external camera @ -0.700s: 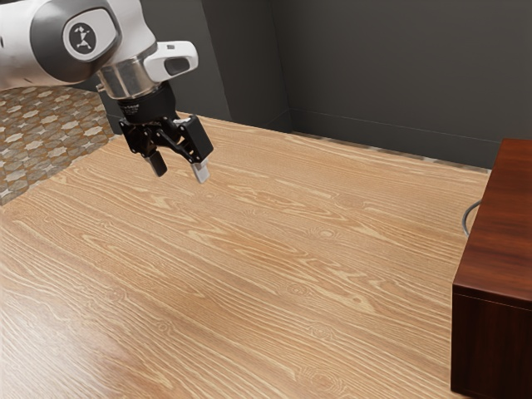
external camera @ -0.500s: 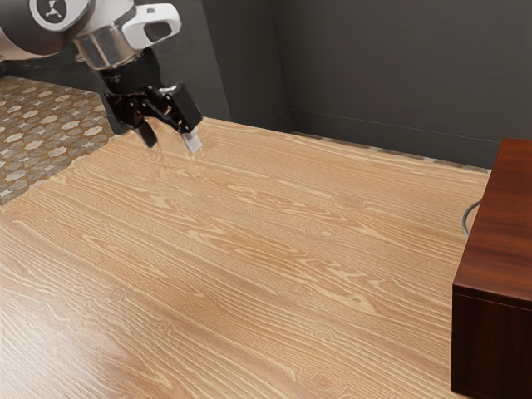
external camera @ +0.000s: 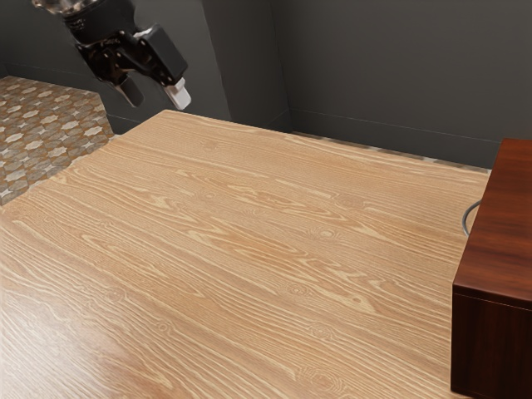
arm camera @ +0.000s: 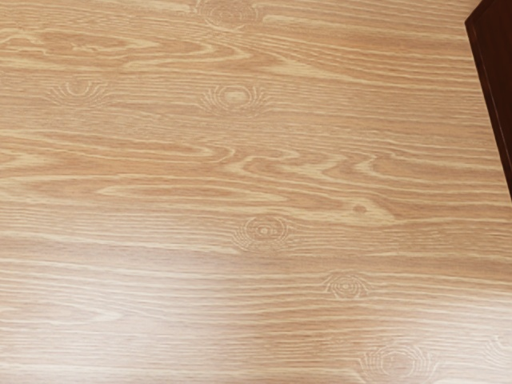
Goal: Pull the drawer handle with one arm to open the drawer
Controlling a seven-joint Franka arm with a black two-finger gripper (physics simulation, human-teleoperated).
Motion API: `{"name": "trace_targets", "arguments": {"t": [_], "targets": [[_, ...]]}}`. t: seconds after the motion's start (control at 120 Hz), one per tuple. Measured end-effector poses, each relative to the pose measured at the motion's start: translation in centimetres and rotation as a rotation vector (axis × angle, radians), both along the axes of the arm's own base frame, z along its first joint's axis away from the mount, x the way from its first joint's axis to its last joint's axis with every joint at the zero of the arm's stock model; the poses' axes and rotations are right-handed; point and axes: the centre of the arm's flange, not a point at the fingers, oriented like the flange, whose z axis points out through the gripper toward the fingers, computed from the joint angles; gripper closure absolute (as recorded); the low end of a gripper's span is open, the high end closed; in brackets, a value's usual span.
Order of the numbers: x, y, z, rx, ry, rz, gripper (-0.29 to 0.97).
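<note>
A dark reddish-brown drawer cabinet [external camera: 499, 274] stands at the exterior view's right edge, on the wooden table [external camera: 249, 249]. A thin grey curved handle [external camera: 470, 214] pokes out from its left side. My black gripper [external camera: 154, 90] hangs high over the table's far left corner, far from the cabinet, its fingers open with nothing between them. In the wrist view a dark corner of the cabinet [arm camera: 496, 72] shows beyond a wide stretch of table [arm camera: 240, 208].
The light wood table spreads from my gripper to the cabinet with nothing standing on it. Dark grey walls [external camera: 374, 58] rise behind the table. A patterned tile floor [external camera: 41, 133] lies past the table's left edge.
My gripper has risen and drawn back toward the exterior view's upper left, away from the table surface. Its fingers stay open. The cabinet has not moved.
</note>
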Motion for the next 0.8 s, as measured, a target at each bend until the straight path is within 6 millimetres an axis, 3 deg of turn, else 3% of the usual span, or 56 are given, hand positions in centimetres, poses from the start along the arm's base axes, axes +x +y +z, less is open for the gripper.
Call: {"name": "trace_targets", "arguments": {"t": [0.117,0.167,0.258,0.367,0.458,0.525,0.667,0.8], "targets": [[3.0,-1.0,-2.7,-0.033,0.021,0.000,0.00],[4.4,-1.6,-5.6,-0.074,0.066,-0.006,0.00],[7.3,-2.6,-13.7,-0.178,0.153,0.000,0.00],[11.6,-3.8,-19.7,-0.266,0.137,0.035,0.00],[16.5,-4.5,-20.2,-0.313,0.037,0.061,0.00],[18.7,-5.5,-20.7,-0.340,-0.008,0.067,0.01],[19.7,-6.8,-20.3,-0.421,-0.054,0.086,0.07],[20.3,-9.7,-22.1,-0.482,-0.005,0.078,0.16]]}}
